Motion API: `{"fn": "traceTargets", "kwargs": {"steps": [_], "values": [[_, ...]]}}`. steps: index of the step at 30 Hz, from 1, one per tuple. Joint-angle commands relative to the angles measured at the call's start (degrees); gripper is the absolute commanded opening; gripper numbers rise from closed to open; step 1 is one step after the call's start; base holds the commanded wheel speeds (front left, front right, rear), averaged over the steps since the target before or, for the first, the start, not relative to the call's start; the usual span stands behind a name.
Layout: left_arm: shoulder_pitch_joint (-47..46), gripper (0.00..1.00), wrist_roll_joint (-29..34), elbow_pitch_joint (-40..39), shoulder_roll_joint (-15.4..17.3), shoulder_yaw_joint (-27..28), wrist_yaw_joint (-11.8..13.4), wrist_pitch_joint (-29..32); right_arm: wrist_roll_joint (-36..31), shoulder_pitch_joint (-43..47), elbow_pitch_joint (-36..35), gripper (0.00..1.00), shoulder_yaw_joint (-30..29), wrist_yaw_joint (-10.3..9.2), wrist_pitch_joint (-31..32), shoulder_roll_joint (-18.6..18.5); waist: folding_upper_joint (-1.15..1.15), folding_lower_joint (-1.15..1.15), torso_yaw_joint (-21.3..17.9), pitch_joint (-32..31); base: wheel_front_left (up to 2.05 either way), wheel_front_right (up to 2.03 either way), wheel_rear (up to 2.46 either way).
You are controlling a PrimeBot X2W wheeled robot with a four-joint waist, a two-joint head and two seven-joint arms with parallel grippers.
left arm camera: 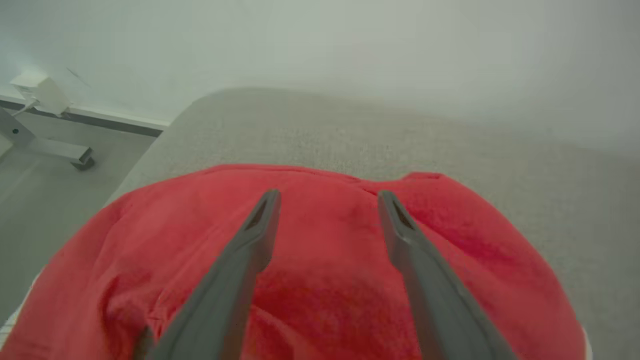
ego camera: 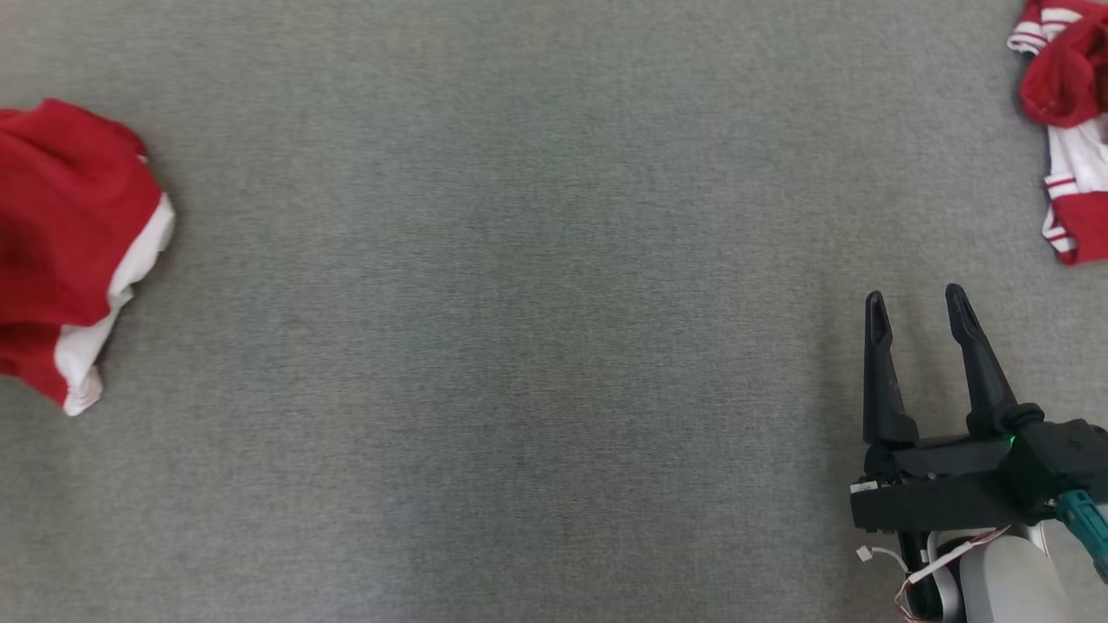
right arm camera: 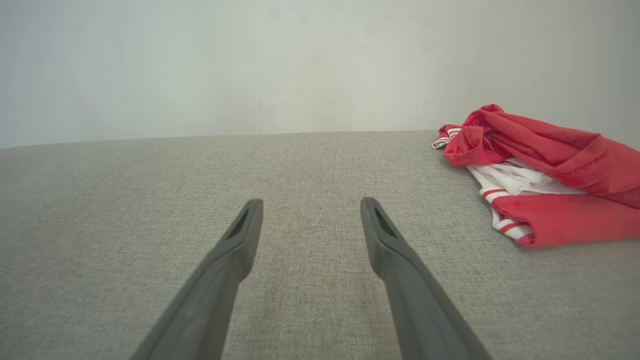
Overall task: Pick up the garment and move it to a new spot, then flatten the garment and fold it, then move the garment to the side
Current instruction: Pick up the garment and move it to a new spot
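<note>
A red garment (ego camera: pixel 69 225) with a white lining lies bunched at the far left of the grey cloth surface (ego camera: pixel 519 346). In the left wrist view my left gripper (left arm camera: pixel 328 194) hangs just above that red garment (left arm camera: pixel 325 300), open, with nothing between its fingers. My right gripper (ego camera: pixel 914 294) stands open and empty at the lower right, over bare surface. In the right wrist view the right gripper (right arm camera: pixel 311 201) points across the grey cloth, apart from any fabric.
A second crumpled garment (ego camera: pixel 1069 95), red with white striped trim, lies at the top right corner; it also shows as the striped garment (right arm camera: pixel 550 165) right of my right fingers. The surface's left edge (left arm camera: pixel 145 160) drops to a floor with a white frame foot (left arm camera: pixel 50 145).
</note>
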Motion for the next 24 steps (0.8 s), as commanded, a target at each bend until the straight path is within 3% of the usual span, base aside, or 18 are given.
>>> {"fn": "traceTargets", "kwargs": {"steps": [1, 6, 10, 11, 12, 13, 14, 19, 24], "values": [[-0.5, 1.0, -1.3, 1.9, 0.6, -0.7, 0.1, 2.1, -0.4, -0.5, -0.2, 1.0, 0.0, -0.17, -0.2, 0.2, -0.01, -0.01, -1.5, 1.3, 0.0, 0.0, 0.0], [0.0, 1.0, -5.0, 8.1, 0.8, -3.2, 0.1, 9.5, -0.5, -0.9, 0.1, 1.0, 0.3, -0.17, -0.3, 0.3, -0.01, -0.01, -2.4, 1.4, 0.0, 0.0, 0.0], [-0.2, 1.0, -7.1, 11.2, 0.9, -4.4, 0.1, 11.9, -0.4, -0.8, 0.3, 1.0, 0.4, -0.17, -0.3, 0.4, -0.01, -0.01, -3.1, 1.4, 0.0, 0.0, 0.0], [-0.2, 0.89, -7.2, 12.1, 1.0, -4.8, 0.1, 12.5, -0.4, -0.7, 0.3, 1.0, 0.4, -0.17, -0.3, 0.4, -0.01, -0.01, -3.3, 1.3, 0.0, 0.0, 0.0], [-0.2, 0.47, -7.6, 13.1, 0.9, -5.0, 0.1, 13.3, -0.4, -0.7, 0.3, 1.0, 0.4, -0.17, -0.3, 0.4, -0.01, -0.01, -3.4, 1.3, 0.0, 0.0, 0.0], [-0.1, 0.18, -7.8, 14.0, 0.9, -5.3, 0.1, 13.9, -0.4, -0.7, 0.4, 1.0, 0.5, -0.17, -0.3, 0.4, -0.01, -0.01, -3.5, 1.1, 0.0, 0.0, 0.0], [-0.2, 0.0, -7.8, 14.7, 1.1, -5.7, 0.1, 14.2, -0.4, -0.7, 0.5, 1.0, 0.6, -0.17, -0.3, 0.4, -0.01, -0.01, -3.6, 1.0, 0.0, 0.0, 0.0], [-1.9, 0.0, -8.1, 15.1, 1.0, -7.5, 0.1, 11.7, -0.5, -0.2, 0.7, 1.0, 0.1, -0.17, -0.3, 0.5, -0.01, -0.01, -3.4, -0.1, 0.0, 0.0, 0.0], [-4.6, 0.0, -5.9, 13.6, 2.6, -9.1, 0.1, 3.3, 0.4, 0.2, 1.6, 1.0, 0.5, -0.17, -0.3, 0.5, -0.01, -0.01, -2.3, -3.0, 0.0, 0.0, 0.0]]}}
